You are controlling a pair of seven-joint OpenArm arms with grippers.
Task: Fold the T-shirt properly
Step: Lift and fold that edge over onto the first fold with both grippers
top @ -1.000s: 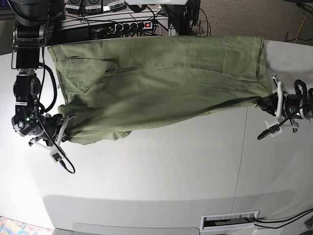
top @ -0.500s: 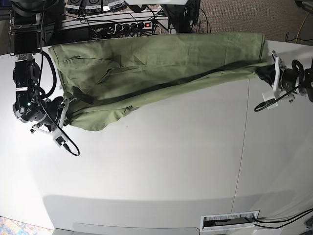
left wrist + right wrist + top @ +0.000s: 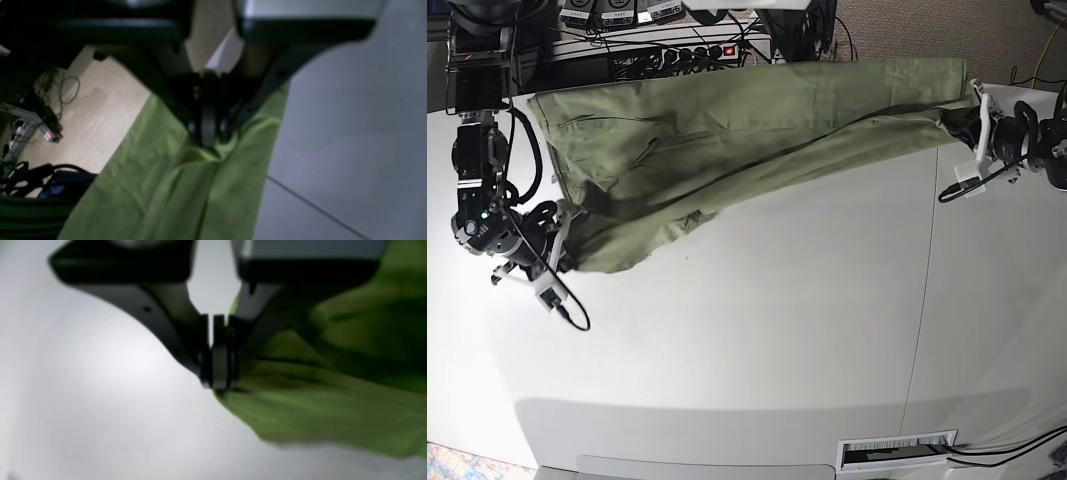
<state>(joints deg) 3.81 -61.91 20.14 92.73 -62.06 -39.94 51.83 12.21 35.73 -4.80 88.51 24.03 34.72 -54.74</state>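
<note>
**Both grippers pinching the T-shirt, one at each end**

So the sage-green T-shirt (image 3: pixel 727 130) is stretched across the far side of the white bench (image 3: pixel 757 340), running nearly the full width of the base view. Its far edge lies along the back edge of the bench, and the near edge sags in a long diagonal fold with a dark shadow line under it. The fabric is pretty wrinkled, and it bunches into a lumpy corner on the base view's left.

The left gripper (image 3: pixel 975 125) is on the base view's right, clamped tight on the end of the shirt there. In the left wrist view the gripper (image 3: pixel 208 140) has its jaws pressed together with a gathered bit of green cloth (image 3: pixel 186 186) pinched between the tips, and the rest of the shirt hangs away toward the bottom of the frame. Wood-tone floor and some cables (image 3: pixel 68 88) show beyond the bench edge.

The right gripper (image 3: pixel 564 235) sits on the base view's left, also closed down on the shirt's bunched corner. The right wrist view is blurry, but the gripper (image 3: pixel 217 380) has its jaws closed with the edge of the fabric (image 3: pixel 317 406) coming right out from the tips, spreading off to the right over the bench.

There's a power strip (image 3: pixel 692 52) and a tangle of cords behind the bench.
</note>
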